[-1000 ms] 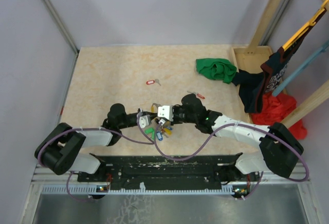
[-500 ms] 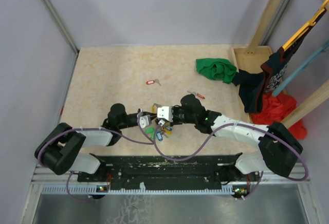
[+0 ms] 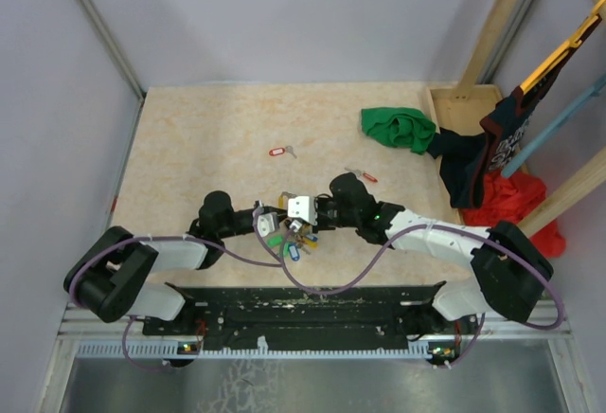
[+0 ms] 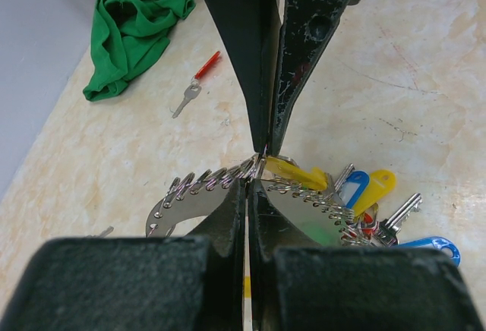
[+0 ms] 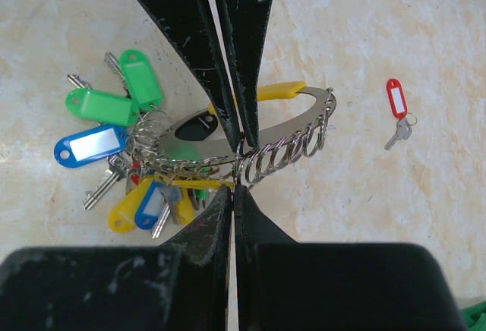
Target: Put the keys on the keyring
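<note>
A: Two sets of jaws, what state?
B: Both closed. Left gripper (image 4: 247, 188) and right gripper (image 5: 231, 193) met tip to tip on the large grey metal keyring with coloured tags (image 5: 285, 149), well apart from the crumpled green cloth (image 4: 137, 27).
A: Changed?
B: Only the right elbow swung; keyring stayed. Threading likely unfinished.

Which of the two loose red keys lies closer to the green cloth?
The key with the slim red tag. The key with the red oblong tag lies farther left, away from the green cloth.
</note>
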`<control>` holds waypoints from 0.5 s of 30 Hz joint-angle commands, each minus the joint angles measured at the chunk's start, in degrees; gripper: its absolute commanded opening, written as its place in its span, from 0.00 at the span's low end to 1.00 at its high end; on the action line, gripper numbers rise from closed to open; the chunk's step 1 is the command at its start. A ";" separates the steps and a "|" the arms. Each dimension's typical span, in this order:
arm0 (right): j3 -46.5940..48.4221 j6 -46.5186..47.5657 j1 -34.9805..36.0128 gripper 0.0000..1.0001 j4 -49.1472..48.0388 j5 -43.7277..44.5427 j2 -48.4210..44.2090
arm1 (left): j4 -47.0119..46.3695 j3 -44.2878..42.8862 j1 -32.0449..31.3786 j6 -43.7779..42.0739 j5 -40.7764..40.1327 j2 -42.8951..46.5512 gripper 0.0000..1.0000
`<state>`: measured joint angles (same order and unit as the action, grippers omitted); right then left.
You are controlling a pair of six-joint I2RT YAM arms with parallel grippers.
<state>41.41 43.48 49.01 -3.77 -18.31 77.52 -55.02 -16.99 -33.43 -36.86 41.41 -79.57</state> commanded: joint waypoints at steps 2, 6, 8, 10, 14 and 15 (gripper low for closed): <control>2.78 -1.37 0.98 0.00 -4.69 -3.20 -0.52 | -2.36 -1.20 -1.02 0.63 1.03 1.26 0.00; 2.12 -2.51 0.96 0.00 -6.48 -2.74 -1.00 | -2.24 -1.12 -1.36 0.64 0.28 1.26 0.00; 1.72 -3.08 0.96 0.00 -7.35 -2.59 -1.40 | -2.18 -1.20 -1.58 0.60 -0.11 1.26 0.00; 1.20 -3.42 0.91 0.00 -8.24 -2.53 -1.86 | -1.95 -1.24 -1.79 0.58 -0.55 1.26 0.00; 0.98 -4.03 0.91 0.00 -8.74 -2.82 -2.02 | -0.77 -1.57 -2.28 0.22 -1.60 1.47 0.00; 0.85 -4.21 0.93 0.00 -9.05 -2.96 -2.06 | -0.55 -1.63 -2.40 0.15 -1.78 1.60 0.00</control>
<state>41.30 40.88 48.99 -4.99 -17.63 77.49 -54.92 -16.99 -34.41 -36.80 39.09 -79.42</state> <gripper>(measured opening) 0.007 0.006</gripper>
